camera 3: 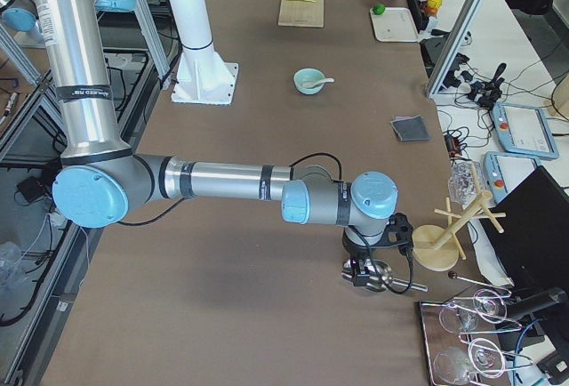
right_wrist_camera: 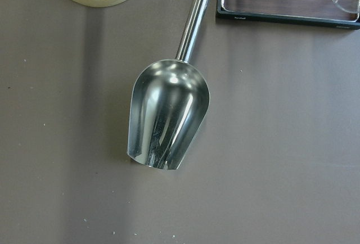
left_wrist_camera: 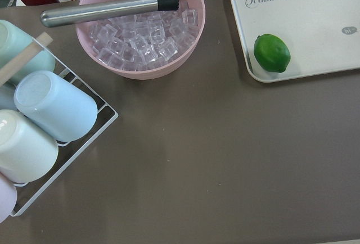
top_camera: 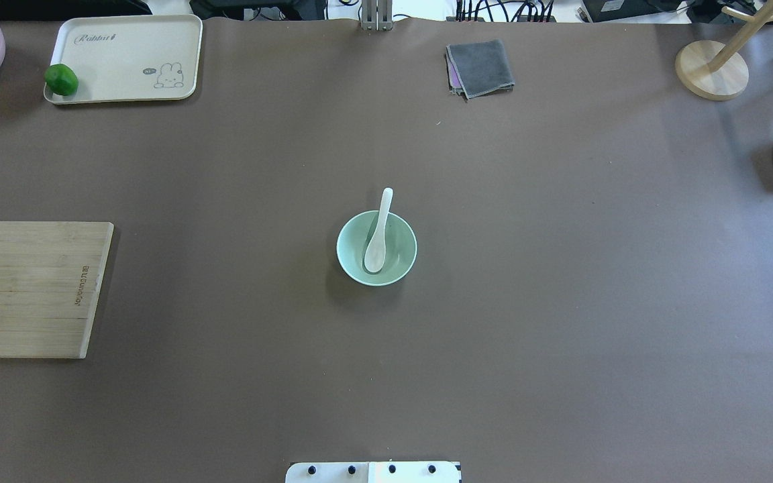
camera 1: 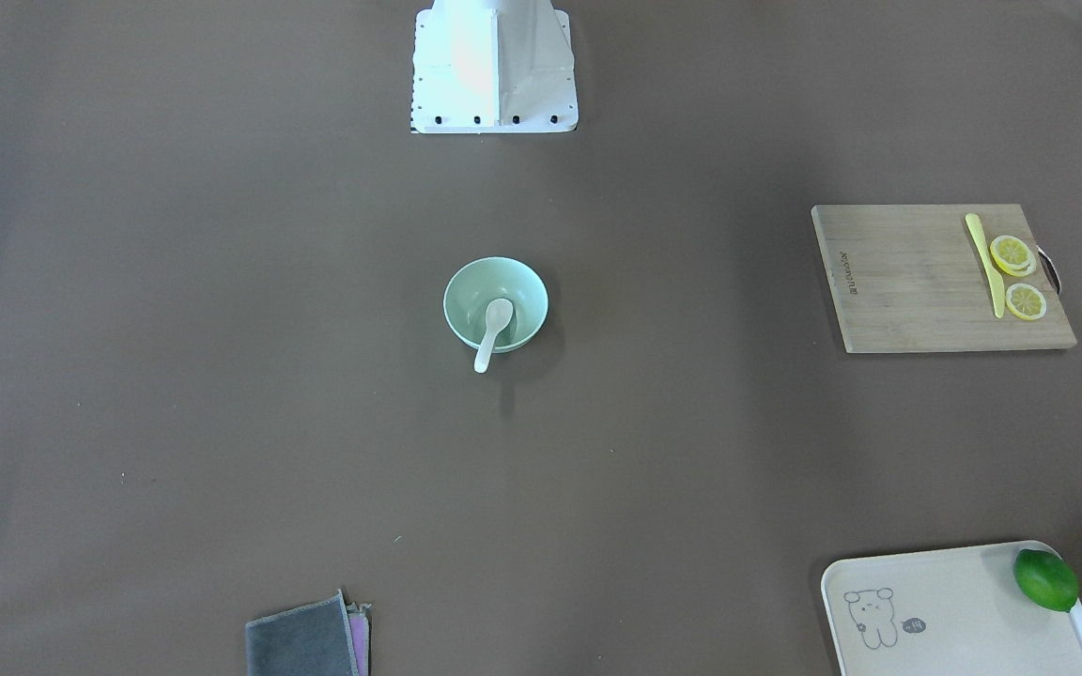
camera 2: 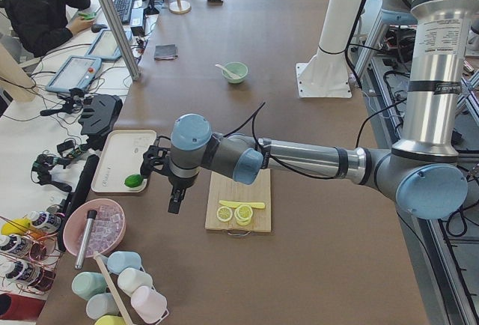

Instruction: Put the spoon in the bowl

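The white spoon [top_camera: 378,235] rests in the mint-green bowl [top_camera: 404,253] at the table's middle. Its scoop is inside and its handle leans out over the far rim. Both also show in the front view, the spoon [camera 1: 492,330] in the bowl [camera 1: 527,299]. Neither gripper is near them. My left gripper [camera 2: 174,204] hangs over the table's left end beside the tray. My right gripper [camera 3: 363,275] hangs over the right end above a steel scoop. Both show only in side views, so I cannot tell whether they are open or shut.
A wooden cutting board [camera 1: 917,282] holds lemon slices [camera 1: 1012,253] and a yellow knife [camera 1: 984,263]. A tray [top_camera: 125,60] carries a lime [top_camera: 62,79]. A grey cloth [top_camera: 480,67], a steel scoop [right_wrist_camera: 166,117], a pink ice bowl [left_wrist_camera: 140,27] and a cup rack [left_wrist_camera: 39,137] sit at the edges.
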